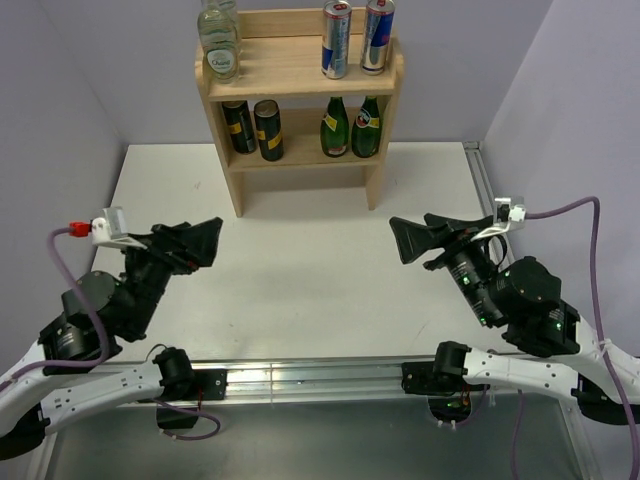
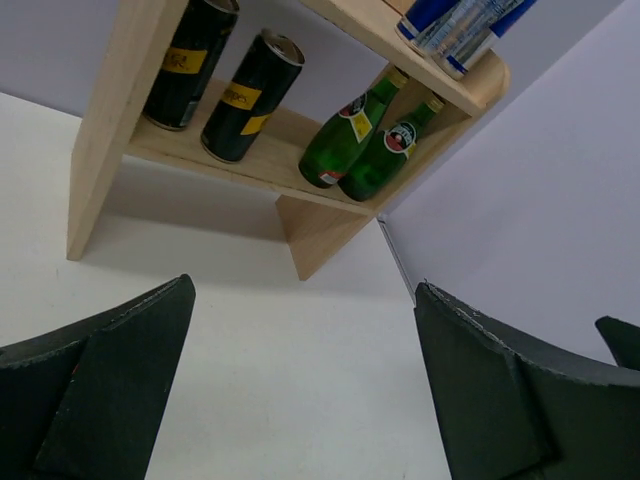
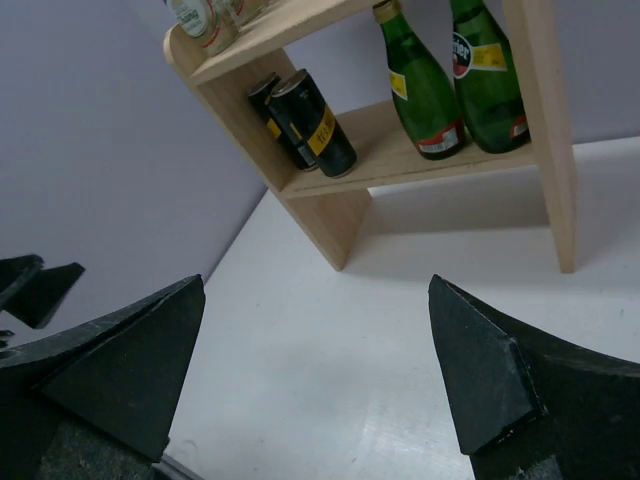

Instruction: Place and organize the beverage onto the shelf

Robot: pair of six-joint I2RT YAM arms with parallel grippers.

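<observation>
The light wood shelf [image 1: 236, 180] stands at the back centre of the table. Two silver-and-blue cans [image 1: 337, 40] stand on its top tier at the right. Two black-and-gold cans [image 1: 254, 128] and two green glass bottles [image 1: 350, 127] stand on the middle tier. My left gripper [image 1: 210, 243] and right gripper [image 1: 400, 242] hover high over the table in front of the shelf, both open and empty. The left wrist view shows the shelf [image 2: 100, 140], black cans [image 2: 245, 95] and green bottles [image 2: 360, 145] beyond the open gripper [image 2: 303, 290]. The right wrist view shows the same past its gripper [image 3: 316, 285].
Clear glass bottles [image 1: 219, 42] stand on the top tier at the left, also in the right wrist view [image 3: 200, 20]. Grey walls close in the table at the left, back and right. A metal rail [image 1: 310, 375] runs along the near edge.
</observation>
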